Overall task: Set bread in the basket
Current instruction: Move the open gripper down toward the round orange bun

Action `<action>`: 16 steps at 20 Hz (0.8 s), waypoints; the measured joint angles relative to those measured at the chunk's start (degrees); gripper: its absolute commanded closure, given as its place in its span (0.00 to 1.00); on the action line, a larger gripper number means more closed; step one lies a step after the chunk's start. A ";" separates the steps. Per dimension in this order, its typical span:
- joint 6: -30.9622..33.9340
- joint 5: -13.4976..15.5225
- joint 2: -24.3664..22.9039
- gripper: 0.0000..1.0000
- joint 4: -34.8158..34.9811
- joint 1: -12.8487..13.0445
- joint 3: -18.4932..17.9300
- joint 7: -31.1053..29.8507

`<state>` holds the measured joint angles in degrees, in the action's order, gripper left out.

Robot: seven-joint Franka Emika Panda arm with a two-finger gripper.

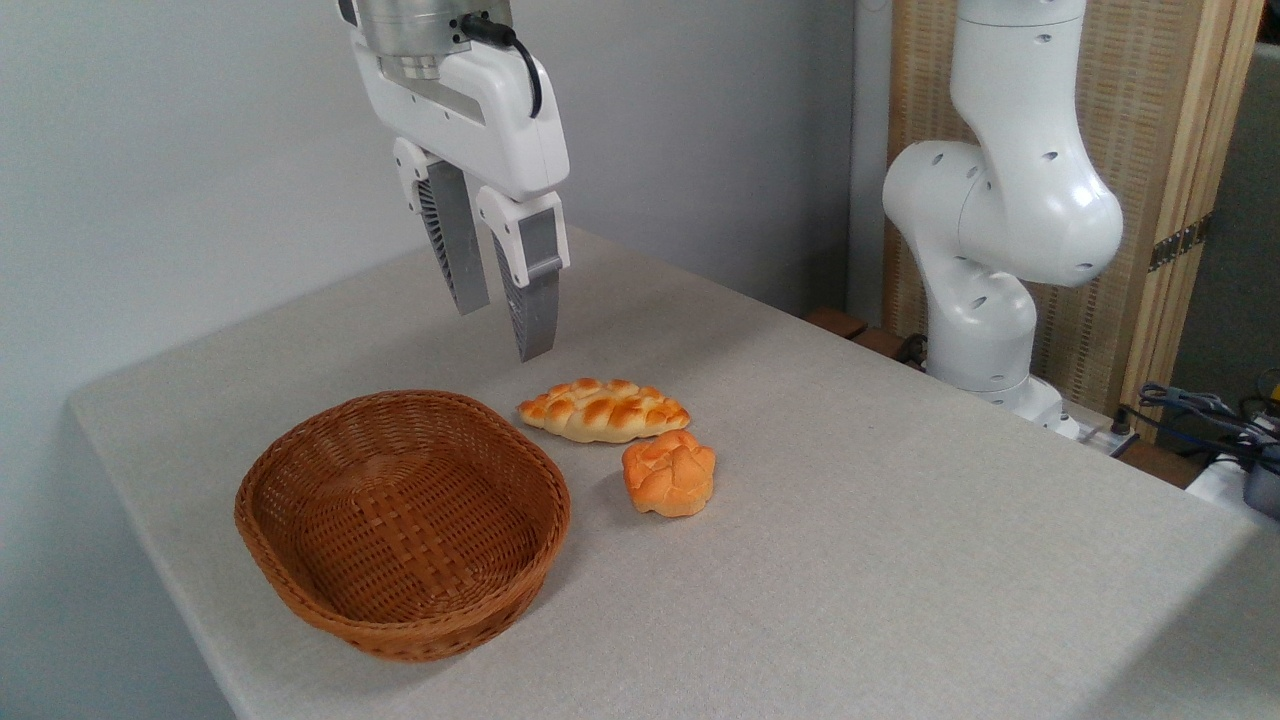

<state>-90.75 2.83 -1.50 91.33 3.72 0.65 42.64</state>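
Observation:
The bread (669, 474), a small round orange-golden bun with a lumpy top, lies on the table to the right of the basket (300, 580). That oval brown wicker basket holds nothing. My gripper (503, 328) hangs in the air above the table, behind the basket's far rim and up and to the left of the bun. Its two grey fingers (533, 300) stand a little apart, open, with nothing between them.
A longer braided loaf (603, 409) rests just behind the bun, almost touching it. The arm's white base (985, 300) stands at the table's far right edge, with cables (1200, 410) beyond it. A grey cloth (850, 560) covers the table.

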 measured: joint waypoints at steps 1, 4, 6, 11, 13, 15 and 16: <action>0.01 0.00 0.00 0.00 -0.13 -0.20 0.42 0.00; 0.63 0.00 0.01 0.00 0.03 -0.30 0.42 0.00; 0.66 0.00 0.01 0.00 0.18 -0.37 0.42 0.00; 0.72 0.00 -0.88 0.00 3.10 -0.38 0.48 0.97; 0.72 0.65 -2.47 0.00 6.75 -0.37 0.62 2.40; -0.01 1.38 -4.85 0.00 12.14 -0.31 0.88 3.18; -1.30 1.47 -6.19 0.00 15.37 -0.21 1.07 3.58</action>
<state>-92.04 4.30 -7.70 106.70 3.51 1.71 46.23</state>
